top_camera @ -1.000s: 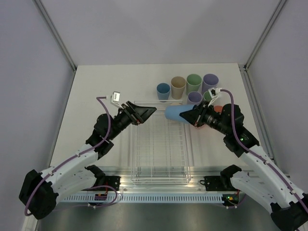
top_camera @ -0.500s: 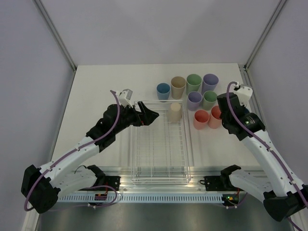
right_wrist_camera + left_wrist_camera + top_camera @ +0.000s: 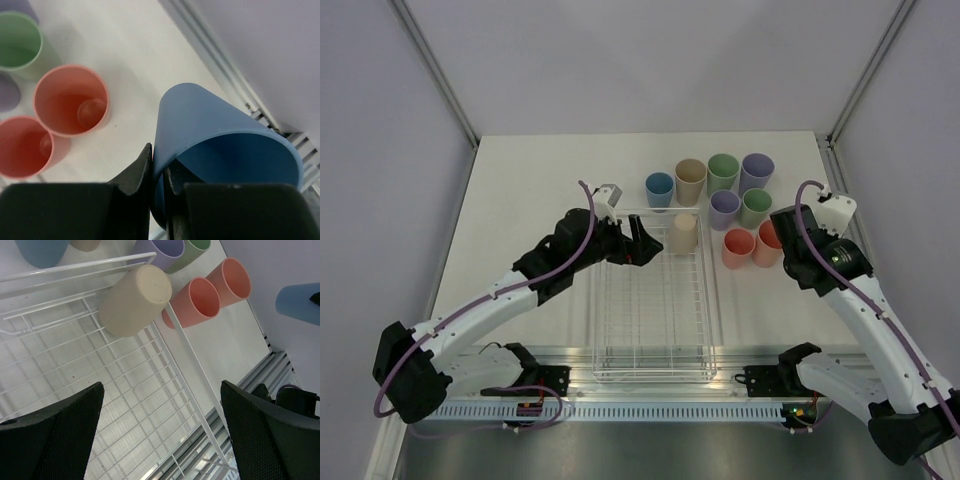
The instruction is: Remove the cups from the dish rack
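Since half a second ago the left gripper (image 3: 160,435) has edged in over the dish rack (image 3: 653,376) toward the beige cup (image 3: 134,301), the last one inside (bottom up, at the far right corner). Its jaws gape wide and empty. Meanwhile the right gripper (image 3: 159,182) pinches the wall of the blue cup (image 3: 220,145), apparently hovering beside the coral cups (image 3: 70,102), though the overhead view hides it. Next, blue needs setting down upright, and the left jaws must straddle beige before closing.
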Robot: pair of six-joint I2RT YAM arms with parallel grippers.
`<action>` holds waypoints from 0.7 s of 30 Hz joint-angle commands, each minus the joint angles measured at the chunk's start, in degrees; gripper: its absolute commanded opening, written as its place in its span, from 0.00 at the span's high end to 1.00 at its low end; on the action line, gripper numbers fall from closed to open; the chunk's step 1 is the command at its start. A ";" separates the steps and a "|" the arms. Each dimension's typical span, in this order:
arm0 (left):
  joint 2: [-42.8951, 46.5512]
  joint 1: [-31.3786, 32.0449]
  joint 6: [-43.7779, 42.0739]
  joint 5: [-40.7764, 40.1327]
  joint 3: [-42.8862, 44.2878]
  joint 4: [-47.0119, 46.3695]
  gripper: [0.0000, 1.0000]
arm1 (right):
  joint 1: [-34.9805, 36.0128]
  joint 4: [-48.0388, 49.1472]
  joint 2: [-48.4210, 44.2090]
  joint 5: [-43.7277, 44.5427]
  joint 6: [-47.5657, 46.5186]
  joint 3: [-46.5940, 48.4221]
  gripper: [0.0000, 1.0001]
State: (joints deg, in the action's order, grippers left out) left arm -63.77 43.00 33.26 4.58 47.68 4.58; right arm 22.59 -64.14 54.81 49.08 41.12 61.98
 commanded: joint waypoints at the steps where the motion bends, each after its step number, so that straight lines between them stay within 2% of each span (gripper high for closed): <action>1: -1.27 0.41 -4.34 -1.06 4.43 2.18 0.00 | -0.44 4.71 3.36 -12.22 -3.67 -3.69 0.99; 3: -2.41 0.50 -5.65 -1.24 5.75 3.77 0.00 | -0.35 7.97 5.13 -19.15 -4.65 -6.86 0.99; 7: -3.20 0.50 -6.98 -1.77 6.99 5.26 0.00 | -0.44 11.49 7.07 -23.93 -6.40 -9.24 0.99; 15: -5.05 0.59 -7.15 -0.80 8.22 5.79 0.00 | -0.44 15.62 10.31 -30.53 -9.30 -10.56 0.99; 21: -6.45 0.50 -8.73 -0.89 9.45 6.67 0.00 | -0.35 18.52 13.39 -32.38 -10.27 -10.91 0.99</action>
State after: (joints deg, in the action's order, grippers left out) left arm -69.14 43.27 27.73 3.99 53.87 11.05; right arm 22.26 -48.71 67.00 18.68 32.40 51.03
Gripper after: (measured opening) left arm 0.994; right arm 0.150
